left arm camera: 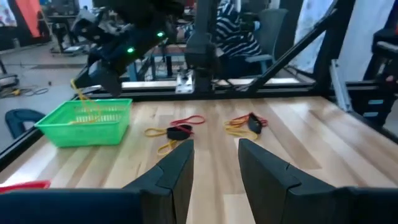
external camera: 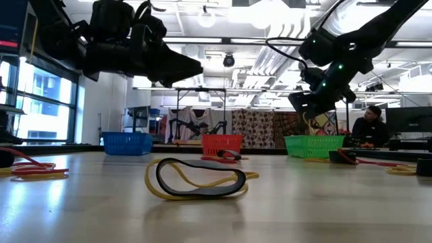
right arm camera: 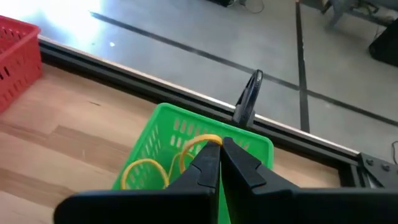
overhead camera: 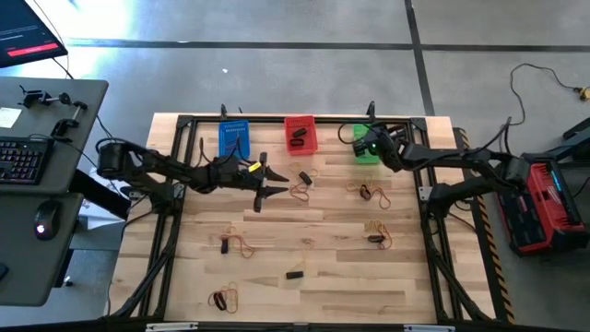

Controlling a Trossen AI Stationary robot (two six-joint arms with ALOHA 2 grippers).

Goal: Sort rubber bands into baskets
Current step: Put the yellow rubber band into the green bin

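From above, the wooden bench carries three baskets along its far edge: the blue basket, the red basket with a dark band inside, and the green basket. The left end effector hangs over the bench in front of the blue and red baskets, its fingers parted with nothing between them. The right end effector sits over the green basket. Loose rubber bands lie scattered across the boards, red, yellowish and black. At bench height, a black and yellow band lies in the foreground, the three baskets stand in a row behind it, and the right end effector hovers just above the green basket with a yellowish band dangling from it. In the left wrist view, the left arm's two fingers stand apart and empty, with band clusters on the bench ahead. In the right wrist view, the right end effector is pinched closed on a yellow band above the green basket, where another yellow loop already lies.
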